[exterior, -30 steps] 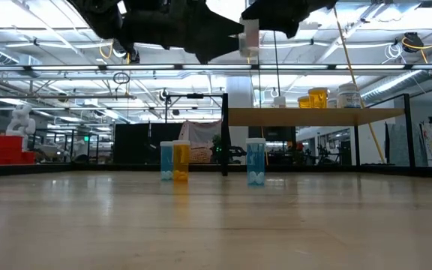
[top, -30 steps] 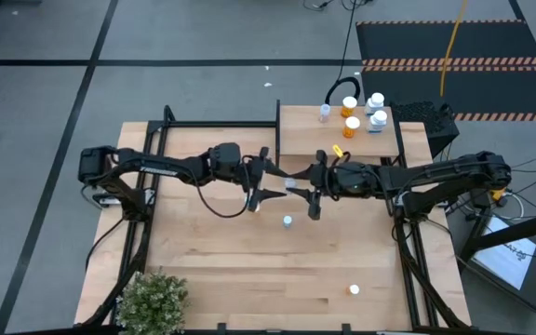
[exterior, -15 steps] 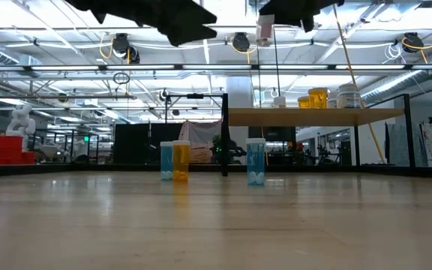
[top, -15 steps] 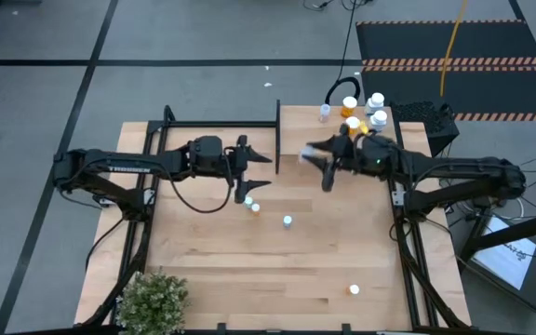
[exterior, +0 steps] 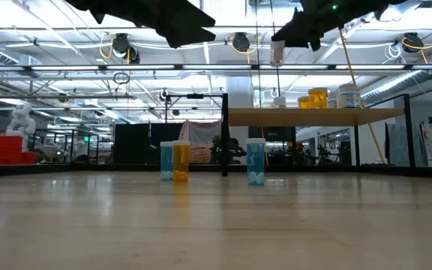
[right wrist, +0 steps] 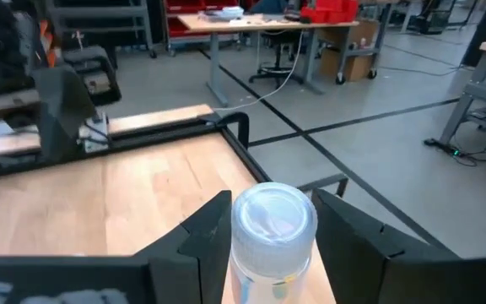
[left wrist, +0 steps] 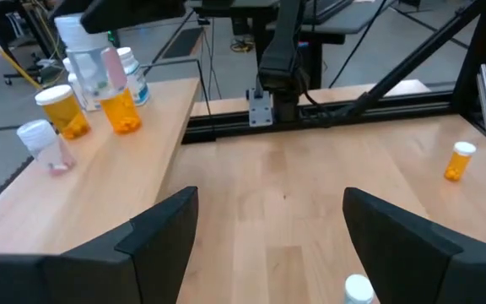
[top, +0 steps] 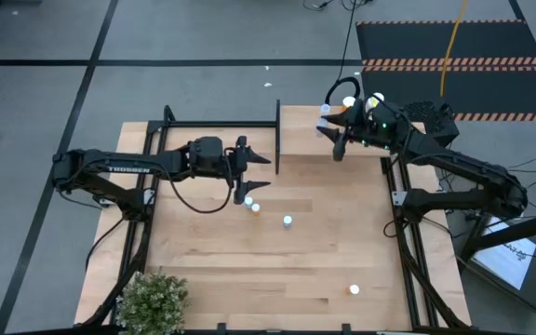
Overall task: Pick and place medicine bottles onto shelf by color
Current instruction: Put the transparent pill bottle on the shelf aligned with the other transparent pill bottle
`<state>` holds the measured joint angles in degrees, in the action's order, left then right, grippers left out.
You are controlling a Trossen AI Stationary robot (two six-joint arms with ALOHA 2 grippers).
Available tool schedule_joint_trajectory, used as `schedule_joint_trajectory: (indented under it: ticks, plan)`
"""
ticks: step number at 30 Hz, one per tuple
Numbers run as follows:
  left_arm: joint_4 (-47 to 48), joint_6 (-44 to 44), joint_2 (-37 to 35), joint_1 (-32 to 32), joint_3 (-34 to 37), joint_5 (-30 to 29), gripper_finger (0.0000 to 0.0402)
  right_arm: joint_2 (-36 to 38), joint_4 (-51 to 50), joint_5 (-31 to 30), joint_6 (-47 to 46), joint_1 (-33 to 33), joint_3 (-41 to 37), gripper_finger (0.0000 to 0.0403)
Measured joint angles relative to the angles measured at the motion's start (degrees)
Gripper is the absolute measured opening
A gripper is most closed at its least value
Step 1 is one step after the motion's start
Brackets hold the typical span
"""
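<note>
My right gripper [top: 328,130] is shut on a clear medicine bottle [right wrist: 272,221] with a white cap. It hangs above the shelf's [top: 298,135] far part, near the bottles standing there: two orange [left wrist: 118,110], one small clear [left wrist: 45,143], two larger white-capped [left wrist: 132,76]. My left gripper [top: 261,158] hovers open and empty over the table's middle, left of the shelf. Three bottles stand on the tabletop below it, two pale blue [exterior: 256,161] and one orange [exterior: 180,161]. Another orange one [top: 353,290] stands near the front edge. My right gripper pinches the clear bottle by its cap [right wrist: 264,270] between its two fingers [right wrist: 205,241]. The fingers come in roughly level from the table's right side. The bottle [exterior: 277,52] hangs upright below them, lifted clear above the shelf [exterior: 313,115].
A black upright frame [top: 277,130] borders the shelf's left side, and a black rail [top: 212,123] runs along the table's far edge. A potted plant [top: 152,300] sits at the front left corner. Open tabletop lies between the loose bottles and the front edge.
My right gripper has carried the clear bottle from the table's middle toward the far right, rising a little, until it is over the shelf; the bottle has stayed upright. My left gripper drew back toward the table's left and up, then kept still.
</note>
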<state>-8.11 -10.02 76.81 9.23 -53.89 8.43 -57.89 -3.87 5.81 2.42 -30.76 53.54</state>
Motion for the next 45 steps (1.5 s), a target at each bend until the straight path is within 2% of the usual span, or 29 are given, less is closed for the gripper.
schedule_joint_trajectory:
  ticks: [6,11,18,28,38,45]
  plan:
    - [0.2,0.0,0.0,0.0,0.0,0.0,0.0296,-0.3,-2.4,8.4,4.1,-6.5,0.0,0.0147]
    - [0.2,-0.4,0.0,0.0,0.0,0.0,0.0296,-1.2,-3.3,12.4,6.8,-9.9,0.0,0.0149]
    - [0.2,-0.3,0.0,0.0,0.0,0.0,0.0296,-4.5,-4.2,12.7,7.4,-12.4,0.0,0.0148]
    - [0.2,-0.2,0.0,0.0,0.0,0.0,0.0296,-7.1,-4.4,12.4,7.4,-12.5,-0.1,0.0149]
    - [0.2,-0.3,0.0,-0.2,0.0,0.0,0.0296,-7.1,6.0,12.2,7.3,-13.5,-7.7,0.0149]
    - [-0.3,-1.7,0.0,-1.1,0.0,0.0,0.0296,-7.1,5.3,12.4,9.1,-14.7,-8.0,0.0149]
